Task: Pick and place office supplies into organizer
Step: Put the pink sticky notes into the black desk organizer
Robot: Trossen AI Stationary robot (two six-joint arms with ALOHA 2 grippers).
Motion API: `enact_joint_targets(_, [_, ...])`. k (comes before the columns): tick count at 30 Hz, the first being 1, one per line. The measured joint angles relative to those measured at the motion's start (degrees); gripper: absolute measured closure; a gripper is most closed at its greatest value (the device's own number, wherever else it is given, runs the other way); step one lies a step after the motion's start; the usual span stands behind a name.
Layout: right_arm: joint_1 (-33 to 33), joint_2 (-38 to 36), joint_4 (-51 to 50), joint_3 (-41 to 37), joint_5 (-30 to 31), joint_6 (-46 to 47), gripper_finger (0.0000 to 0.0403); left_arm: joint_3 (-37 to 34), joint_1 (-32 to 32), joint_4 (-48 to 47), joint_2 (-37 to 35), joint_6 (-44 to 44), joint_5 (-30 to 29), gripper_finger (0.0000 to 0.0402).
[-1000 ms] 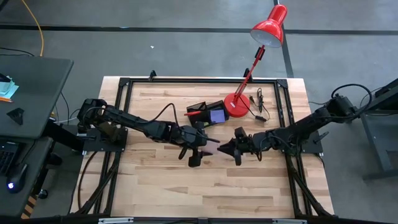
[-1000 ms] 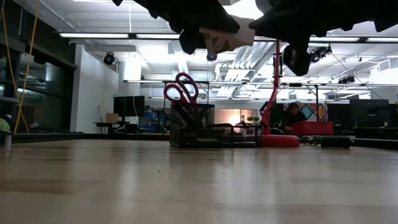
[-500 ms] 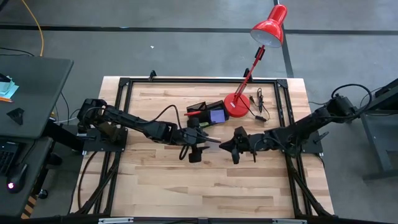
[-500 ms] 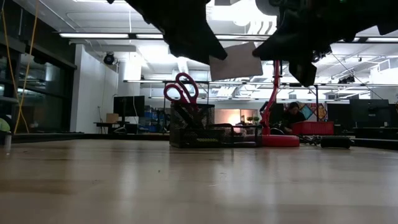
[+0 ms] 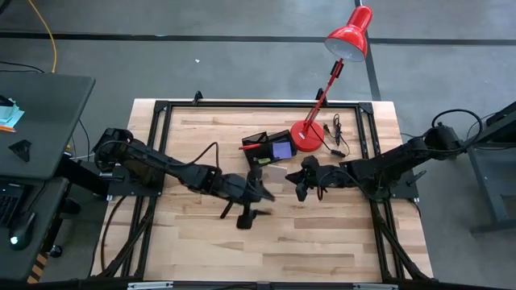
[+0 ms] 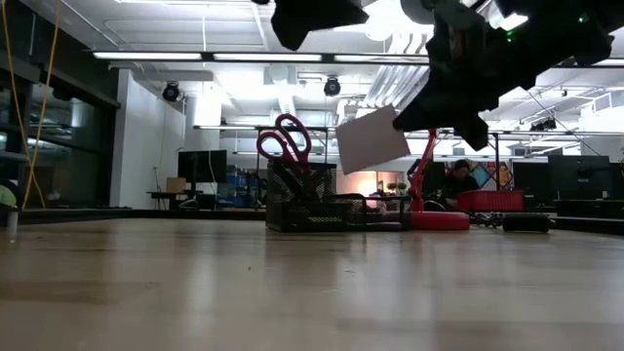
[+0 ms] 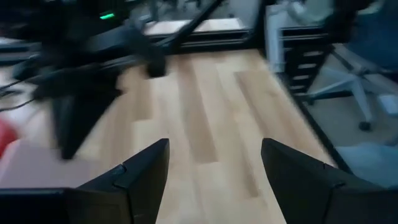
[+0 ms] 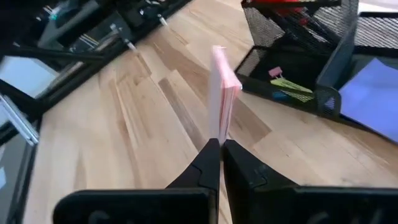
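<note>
Pad edge-on between right fingers

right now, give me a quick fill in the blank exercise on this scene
1. The right gripper is shut on a ____ sticky-note pad.
2. The red-handled scissors stand in the black mesh ____.
3. The left gripper is open and holds ____.
4. The red desk lamp has its round base beside the organizer, on the ____ table.

Missing: pink; organizer; nothing; wooden
</note>
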Motion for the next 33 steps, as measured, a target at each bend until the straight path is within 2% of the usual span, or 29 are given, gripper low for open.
enact_joint_targets(3, [-1.0,0.0,-1.4,0.0,-0.2,-0.6,0.0403,-1.4,-1.2,2.9,0.1,1.2,0.7,0.0158])
enact_joint_targets(8, [-3.4,-0.2,-3.9,0.0,-0.5,-1.6,0.0403,-5.5,-1.4,6.5,-0.7,-2.1,-0.4,0.0158])
enact_joint_targets(13, [-6.5,-0.3,-5.8,0.0,-1.5,-3.1,0.0403,-16.2,-1.4,24.7,-1.6,-3.9,4.6,0.0158])
enact_joint_targets(16, [-8.8,-1.6,-6.6,0.0,-3.4,-4.4,0.0403,-22.0,-1.4,32.9,-2.8,-4.0,4.1,0.0158])
enact_joint_targets(21, [-13.8,-7.9,-10.5,0.0,-6.8,-5.3,0.0403,-26.7,-1.3,34.2,-5.1,-3.7,-1.4,0.0158])
enact_joint_targets(24, [-17.2,-12.6,-13.7,0.0,-7.7,-5.7,0.0403,-29.5,-1.3,35.8,-6.3,-3.6,-1.5,0.0158])
enact_joint_targets(29, [-25.7,-15.9,-16.9,0.0,-16.4,-7.1,0.0403,-33.9,-1.3,46.7,-6.8,-1.3,7.1,0.0158])
enact_joint_targets(33, [-30.1,-13.5,-15.7,0.0,-22.2,-7.7,0.0403,-36.3,-1.3,50.5,-6.8,-1.1,6.6,0.0158])
